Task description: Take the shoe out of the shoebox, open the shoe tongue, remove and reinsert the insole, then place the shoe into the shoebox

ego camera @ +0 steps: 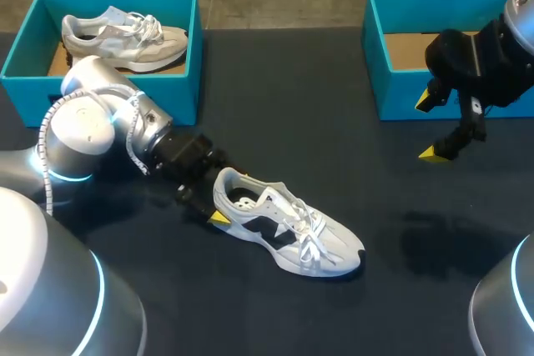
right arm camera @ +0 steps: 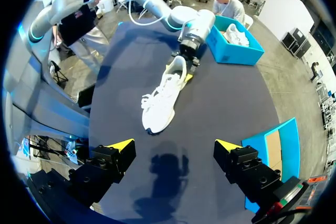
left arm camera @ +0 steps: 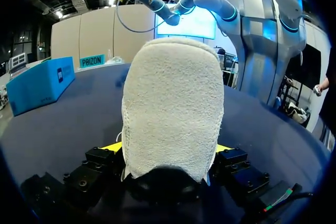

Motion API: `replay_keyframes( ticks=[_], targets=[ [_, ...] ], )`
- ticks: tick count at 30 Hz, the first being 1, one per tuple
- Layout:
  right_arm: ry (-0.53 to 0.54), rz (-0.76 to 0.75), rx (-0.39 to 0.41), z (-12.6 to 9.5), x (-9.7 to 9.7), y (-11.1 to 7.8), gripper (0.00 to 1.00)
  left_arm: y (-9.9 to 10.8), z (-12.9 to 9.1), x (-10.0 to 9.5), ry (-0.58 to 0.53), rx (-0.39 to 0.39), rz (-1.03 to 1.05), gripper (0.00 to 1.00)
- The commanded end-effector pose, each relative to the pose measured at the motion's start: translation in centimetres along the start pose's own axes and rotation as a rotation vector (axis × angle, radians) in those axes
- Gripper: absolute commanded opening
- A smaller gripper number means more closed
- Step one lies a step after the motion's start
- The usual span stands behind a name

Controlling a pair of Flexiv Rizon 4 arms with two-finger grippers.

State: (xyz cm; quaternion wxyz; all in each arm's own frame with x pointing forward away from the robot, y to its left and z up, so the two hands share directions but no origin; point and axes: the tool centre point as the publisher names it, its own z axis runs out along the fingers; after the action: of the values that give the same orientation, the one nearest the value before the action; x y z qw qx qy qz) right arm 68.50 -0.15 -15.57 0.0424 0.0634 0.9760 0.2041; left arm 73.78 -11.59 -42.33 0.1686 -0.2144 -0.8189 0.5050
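Your left gripper (left arm camera: 168, 148) is clamped on the heel of the shoe (ego camera: 288, 229), one yellow tip on each side. Your right gripper (right arm camera: 173, 146) hangs with its fingers wide apart above the bench (ego camera: 334, 114), near the empty box (ego camera: 380, 81) and well apart from the shoe. That shoe rests on its sole on the bench, outside both boxes, with its toe pointing away from the left arm.

Start with the bench. Its surface is dark and looks smooth, so with only the heel held, a push at the front of the shoe's opening may pivot the shoe around the left fingers or slide it along.

Next, the empty box. If you bring the right arm across towards the shoe, it could sweep that box's near wall and shove it out of place.

The other box (ego camera: 179, 81), just beside the left arm, holds a second shoe (ego camera: 125, 37). A lift or swing of the left arm could clip its front wall.

On the shoe itself, the heel grip looks narrow and the padding soft. Squeeze harder and the collar may fold. Ease off and the shoe could slip out when you pull upward.

Loose laces (ego camera: 307, 235) lie across the top of the shoe, where an open fingertip could snag a loop and drag the whole shoe. You cannot tell from here whether the insole is seated flat, so check before boxing.
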Motion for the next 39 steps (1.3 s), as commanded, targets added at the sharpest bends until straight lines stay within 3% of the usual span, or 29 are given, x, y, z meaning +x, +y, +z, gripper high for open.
replay_keyframes(
  ticks=[1, 18, 28, 39],
  targets=[
    [0.006, 0.001, 0.004, 0.2, -0.3, 0.2, 1.0, 0.4, -0.6, 0.5, -0.04, 0.014, -0.015, 0.0],
    [0.006, 0.001, 0.004, 0.2, -0.3, 0.2, 1.0, 0.5, -3.3, 1.4, -0.291, 0.024, -0.121, 0.0],
    [0.006, 0.001, 0.004, 0.2, -0.3, 0.2, 1.0, -0.4, -4.6, 2.0, -0.417, 0.041, -0.142, 0.0],
    [0.006, 0.001, 0.004, 0.2, -0.3, 0.2, 1.0, 0.9, -5.9, 3.0, -0.509, 0.036, -0.177, 0.0]
  ],
)
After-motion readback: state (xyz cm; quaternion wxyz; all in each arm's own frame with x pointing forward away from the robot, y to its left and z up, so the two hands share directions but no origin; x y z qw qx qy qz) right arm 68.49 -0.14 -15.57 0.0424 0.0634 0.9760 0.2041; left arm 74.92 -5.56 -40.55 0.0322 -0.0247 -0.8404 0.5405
